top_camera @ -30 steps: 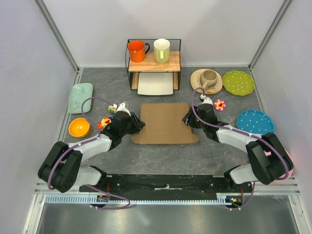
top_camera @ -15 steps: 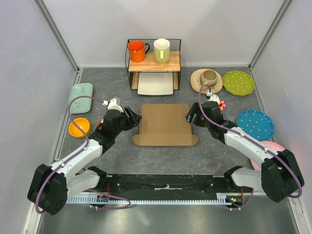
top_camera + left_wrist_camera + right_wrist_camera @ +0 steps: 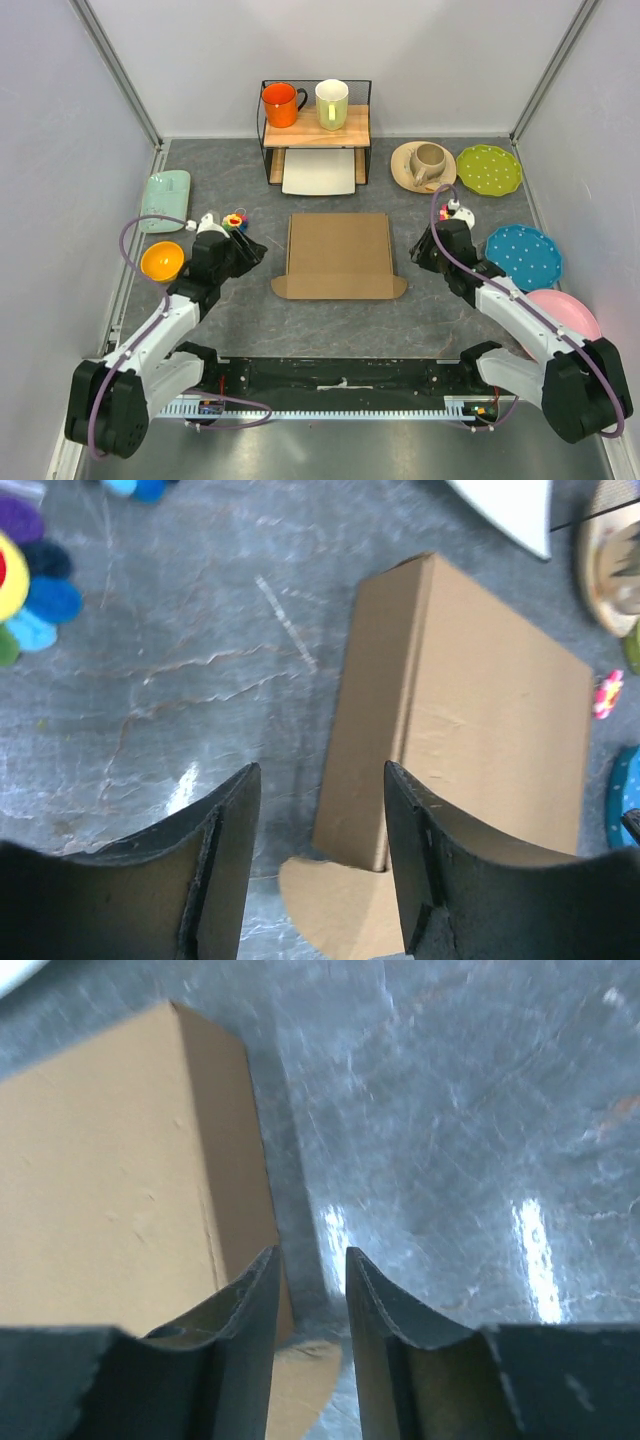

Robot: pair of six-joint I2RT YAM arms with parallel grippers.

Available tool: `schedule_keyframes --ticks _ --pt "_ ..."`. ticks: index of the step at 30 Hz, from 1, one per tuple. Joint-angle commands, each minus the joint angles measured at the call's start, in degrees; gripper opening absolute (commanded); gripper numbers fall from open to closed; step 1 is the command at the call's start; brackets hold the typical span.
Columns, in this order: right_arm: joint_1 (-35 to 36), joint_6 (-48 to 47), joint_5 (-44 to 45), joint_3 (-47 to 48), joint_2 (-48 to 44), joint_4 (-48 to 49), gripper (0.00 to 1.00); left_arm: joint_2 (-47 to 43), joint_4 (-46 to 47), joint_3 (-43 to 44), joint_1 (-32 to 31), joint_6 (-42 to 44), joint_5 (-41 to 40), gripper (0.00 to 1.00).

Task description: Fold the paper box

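Locate the paper box (image 3: 338, 255) mid-way across the table (image 3: 330, 325), between the arms, closed flat on top. Judge folding as nearly complete, with only the front flap, rounded ends included, protruding along the near edge (probably left to tuck). Note left gripper (image 3: 320, 780) and right gripper (image 3: 310, 1260) clear of it, fingers apart, gripping nothing. Expect no readable label or writing.

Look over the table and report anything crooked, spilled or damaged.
Only the cardboard box stands out. Its front flap, rounded ends included, sticks out flat along the near edge instead of being tucked in. The box itself sits square and closed. Nothing looks spilled or damaged.
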Motion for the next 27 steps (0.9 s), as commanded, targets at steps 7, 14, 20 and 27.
schedule_keyframes --ticks 7,14,20,27 --pt "-0.3 2.2 -8.1 -4.6 3.8 8.6 0.21 10.1 9.6 -2.4 2.1 -3.4 13.8 0.5" --pt "-0.1 3.0 -11.9 -4.2 9.5 13.1 0.14 16.2 14.2 -1.8 2.1 -4.9 17.4 0.39" --pt "-0.1 3.4 -13.6 -5.3 10.3 15.7 0.09 17.5 17.4 -2.9 2.0 -5.1 18.2 0.32" --pt "0.0 3.5 -14.7 -6.0 10.8 16.7 0.07 18.9 19.3 -3.5 1.5 -5.4 19.2 0.26"
